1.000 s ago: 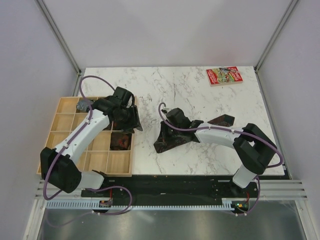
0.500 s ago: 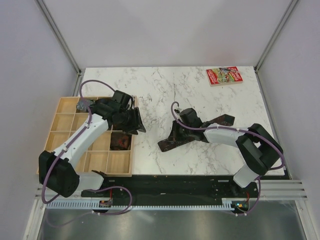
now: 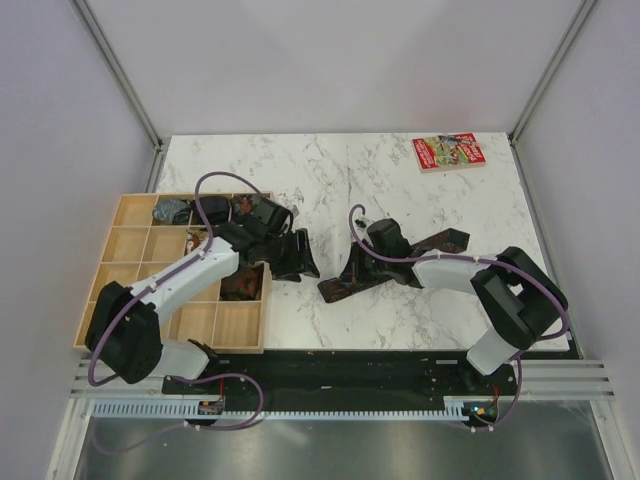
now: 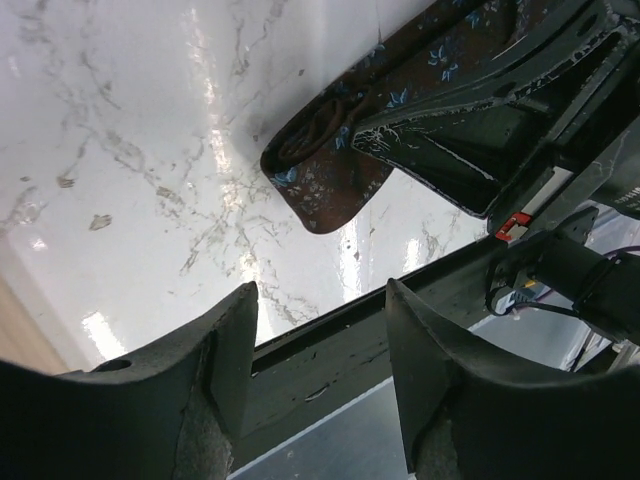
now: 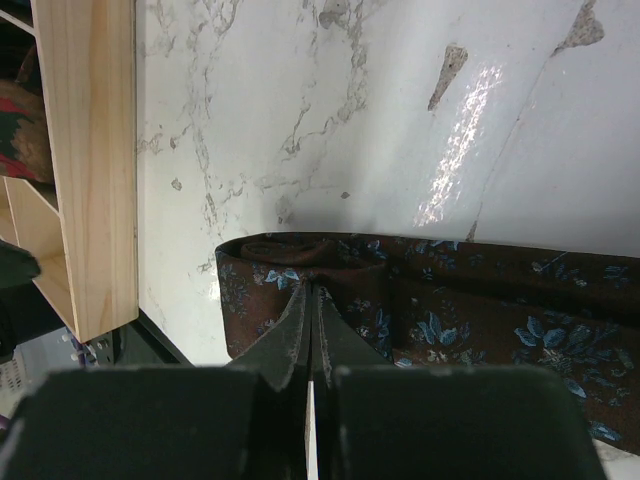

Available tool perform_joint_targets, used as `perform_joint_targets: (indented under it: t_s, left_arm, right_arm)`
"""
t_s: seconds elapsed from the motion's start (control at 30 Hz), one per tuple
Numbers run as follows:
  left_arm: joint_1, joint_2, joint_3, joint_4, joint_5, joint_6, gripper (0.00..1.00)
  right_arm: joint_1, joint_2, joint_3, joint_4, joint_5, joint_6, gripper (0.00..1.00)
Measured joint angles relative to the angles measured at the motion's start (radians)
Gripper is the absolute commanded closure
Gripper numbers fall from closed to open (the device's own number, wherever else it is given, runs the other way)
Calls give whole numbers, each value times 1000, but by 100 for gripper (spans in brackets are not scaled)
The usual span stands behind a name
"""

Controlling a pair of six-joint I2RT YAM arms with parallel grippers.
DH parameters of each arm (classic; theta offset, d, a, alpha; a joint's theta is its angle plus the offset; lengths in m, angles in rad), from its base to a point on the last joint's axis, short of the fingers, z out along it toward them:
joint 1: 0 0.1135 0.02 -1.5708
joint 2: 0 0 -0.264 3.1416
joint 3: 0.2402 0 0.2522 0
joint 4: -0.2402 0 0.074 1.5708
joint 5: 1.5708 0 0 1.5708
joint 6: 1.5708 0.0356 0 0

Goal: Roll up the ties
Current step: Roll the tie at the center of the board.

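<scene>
A dark brown tie [image 3: 400, 265] with a small blue flower pattern lies across the marble table, its left end folded into a small roll [image 5: 290, 275]. My right gripper [image 5: 312, 292] is shut on that rolled end; it also shows in the top view [image 3: 352, 272]. My left gripper [image 3: 303, 262] is open and empty, just left of the roll and above the table. In the left wrist view the roll [image 4: 325, 165] lies beyond my open fingers [image 4: 235, 340]. A rolled tie [image 3: 241, 284] sits in a tray compartment.
A wooden tray [image 3: 130, 255] with several compartments stands at the left; bundles lie in its far cells [image 3: 172, 211]. A red printed booklet [image 3: 447, 152] lies at the far right of the table [image 3: 400, 190]. The tray's corner shows in the right wrist view [image 5: 90, 170].
My left gripper has moved right, off the tray and toward the tie's rolled end. My right gripper has drawn the rolled end slightly right and lowered it.
</scene>
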Motion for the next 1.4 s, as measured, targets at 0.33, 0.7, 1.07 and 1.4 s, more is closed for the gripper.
perform_joint_targets:
  t_s: [0.33,0.7,1.07,1.4]
  left_arm:
    - [-95,116,-85,179,-35,-123,32]
    - [-99,180,-191,383,-37,-256,44]
    - [-123,250,-210,462,-40,-314,54]
    - [-150,259,-218,508,-57,-363,92]
  right_arm:
    - [-14,-3,-29,37,-16,0,100]
    - [-19,-7,-45,62,-24,1,100]
    - [-23,-7,-61,82,-27,4,100]
    - [-27,-7,-71,93,-36,5,100]
